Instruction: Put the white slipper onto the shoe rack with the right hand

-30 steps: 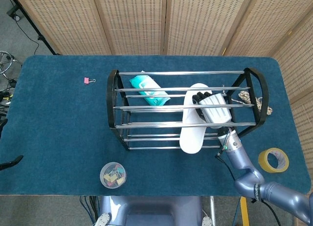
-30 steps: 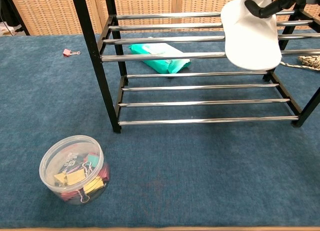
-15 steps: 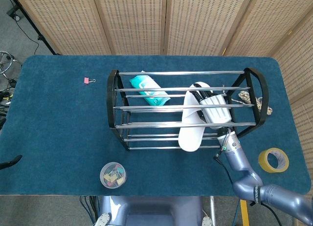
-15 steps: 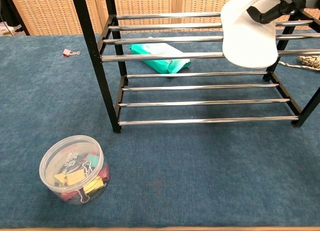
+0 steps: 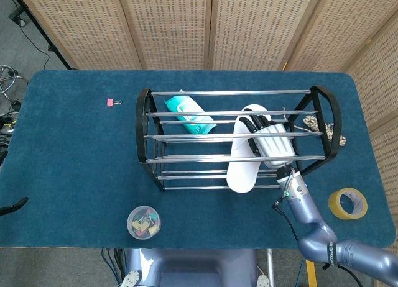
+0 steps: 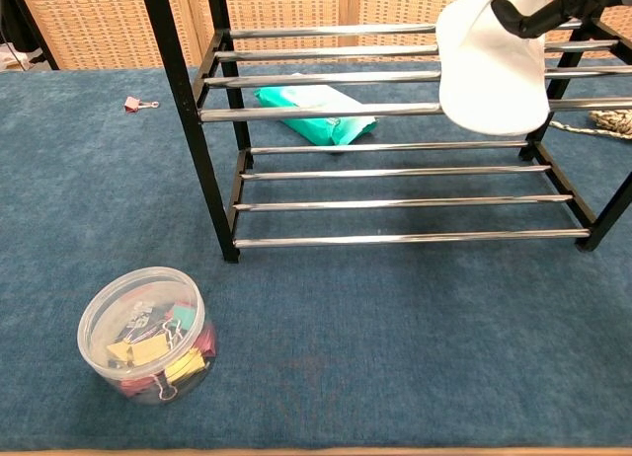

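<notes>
Wicker screens (image 5: 186,26) behind blue table (image 5: 68,156).

White slipper (image 5: 244,163) lies across the black shoe rack's (image 5: 144,128) middle rails, one end overhanging the front

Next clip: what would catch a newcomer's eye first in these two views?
The white slipper stands out at once, lying over the middle rails at the right end of the black-and-chrome shoe rack, with the right hand on it. Next come the teal packet on the table under the rack's left half, and the clear tub of binder clips near the front edge.
</notes>
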